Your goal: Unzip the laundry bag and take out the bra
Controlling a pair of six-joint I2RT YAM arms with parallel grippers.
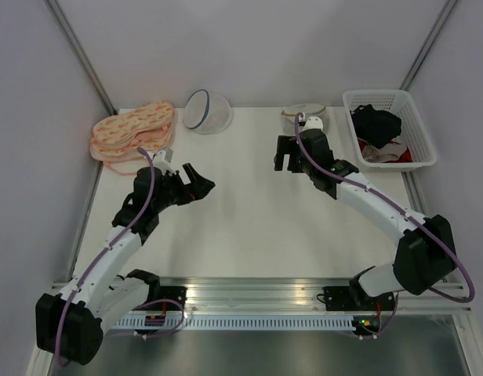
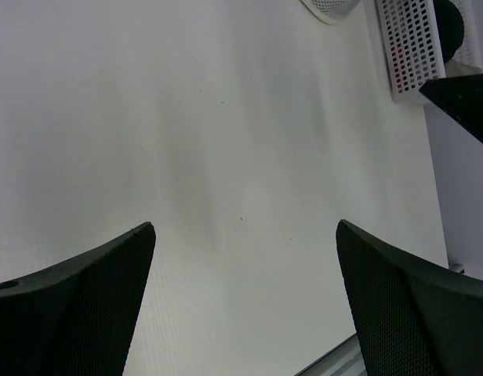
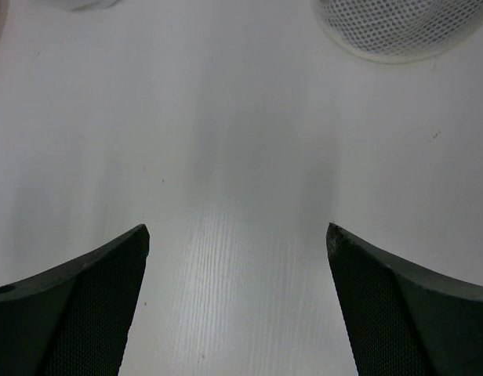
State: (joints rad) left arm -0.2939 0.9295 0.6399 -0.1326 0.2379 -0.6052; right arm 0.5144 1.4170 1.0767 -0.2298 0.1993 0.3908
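White tabletop (image 1: 241, 227), pale grey walls (image 1: 265, 47); laundry bag (image 1: 208, 111) at far edge: translucent mesh dome, dark hoop rim; left gripper (image 1: 201, 178) and right gripper (image 1: 285, 165) both spread, holding nothing.

On the white table (image 1: 241, 227), the laundry bag (image 1: 207, 111) sits tipped at the far edge, its dark hoop rim facing the near left. A stack of peach patterned bras (image 1: 132, 129) lies just to its left, and a grey mesh bag (image 1: 310, 117) with a beige band sits well to its right. At the far right a white basket (image 1: 375, 92) holds dark and mixed clothes (image 1: 376, 124). The left gripper (image 1: 197, 180) hovers over bare table near the stack with its fingers spread, while the right gripper (image 1: 287, 162) hangs just in front of the grey mesh bag, fingers also apart.
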